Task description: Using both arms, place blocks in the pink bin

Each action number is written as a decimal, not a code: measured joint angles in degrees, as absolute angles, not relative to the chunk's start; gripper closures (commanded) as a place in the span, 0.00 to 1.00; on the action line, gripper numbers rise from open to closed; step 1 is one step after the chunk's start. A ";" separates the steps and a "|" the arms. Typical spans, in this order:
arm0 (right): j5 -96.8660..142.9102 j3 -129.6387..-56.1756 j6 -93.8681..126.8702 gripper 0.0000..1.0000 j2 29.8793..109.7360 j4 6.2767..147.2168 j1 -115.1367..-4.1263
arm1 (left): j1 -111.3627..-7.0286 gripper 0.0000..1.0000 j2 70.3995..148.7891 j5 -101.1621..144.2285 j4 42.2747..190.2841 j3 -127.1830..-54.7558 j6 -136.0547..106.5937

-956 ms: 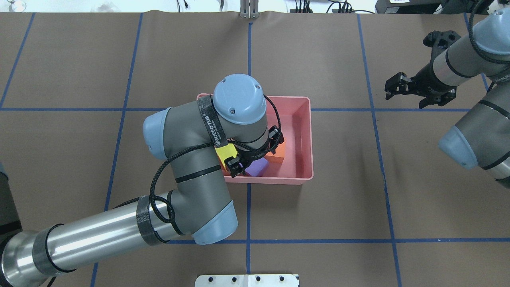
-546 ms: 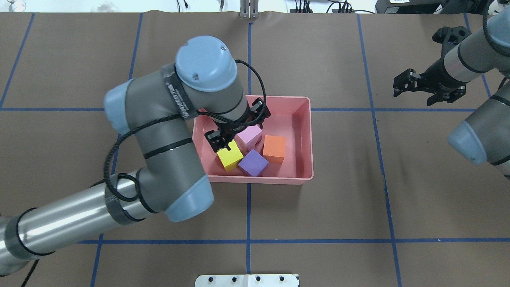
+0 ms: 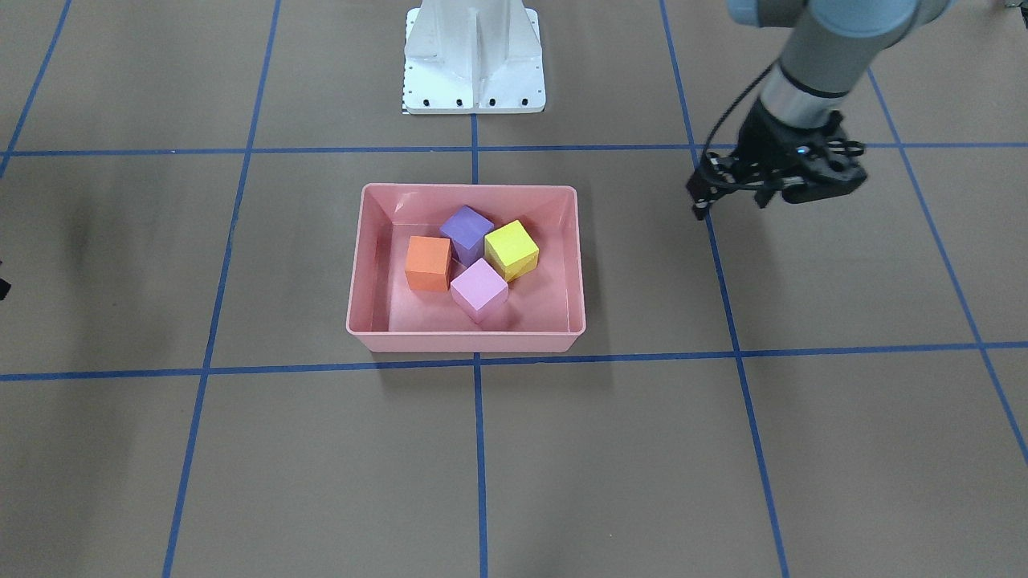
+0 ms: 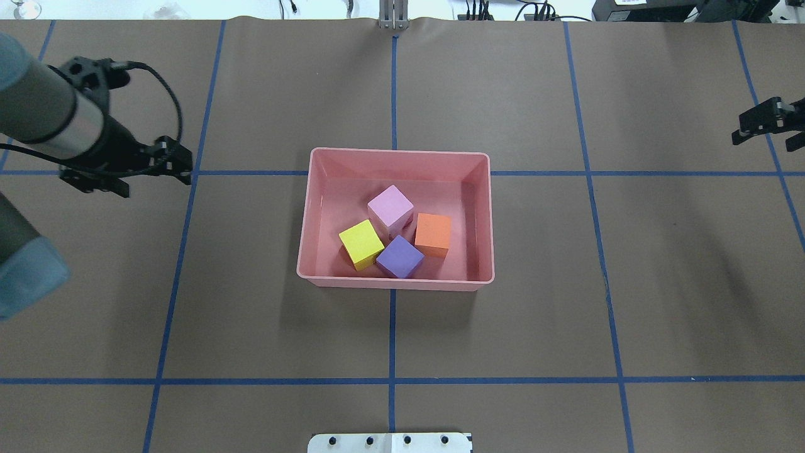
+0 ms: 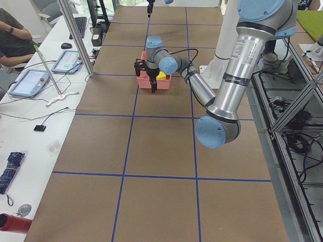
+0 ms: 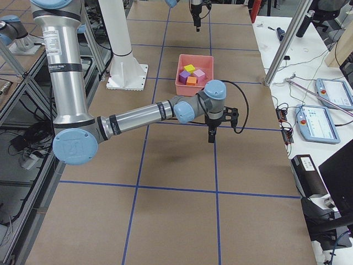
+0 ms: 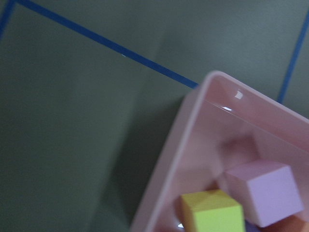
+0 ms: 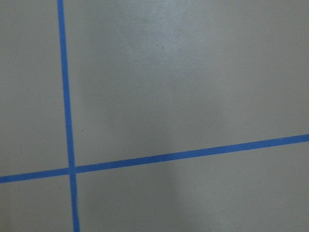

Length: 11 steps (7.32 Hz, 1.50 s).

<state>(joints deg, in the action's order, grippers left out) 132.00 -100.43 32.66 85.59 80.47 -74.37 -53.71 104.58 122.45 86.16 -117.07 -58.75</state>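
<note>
The pink bin [image 4: 396, 156] sits at the table's middle, also in the front view [image 3: 466, 341]. Four blocks lie in it: light pink [image 4: 390, 206], yellow [image 4: 361, 244], purple [image 4: 400, 256] and orange [image 4: 433, 234]. My left gripper [image 4: 151, 176] is open and empty, well left of the bin and above the table; it also shows in the front view [image 3: 731, 201]. My right gripper [image 4: 770, 135] is open and empty at the far right edge. The left wrist view shows the bin's corner [image 7: 178, 150] with the yellow [image 7: 212, 212] and light pink [image 7: 265, 191] blocks.
Brown table cover with a blue tape grid [image 4: 392, 380]. The white pedestal base [image 3: 474, 56] stands at the robot's side of the table. The right wrist view shows only table and tape lines [image 8: 67, 169].
My left arm has pulled out of the bin and swung far to the left, leaving the yellow block inside. My right gripper has drawn back further right.
</note>
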 measured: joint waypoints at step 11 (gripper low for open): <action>135.79 -92.31 7.78 0.00 91.91 80.82 -87.29 | -89.15 0.00 93.62 135.52 91.43 -89.63 3.65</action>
<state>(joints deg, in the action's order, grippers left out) 135.79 -92.31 7.78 91.91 80.82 -87.29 -89.15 93.62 135.52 91.43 -89.63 3.65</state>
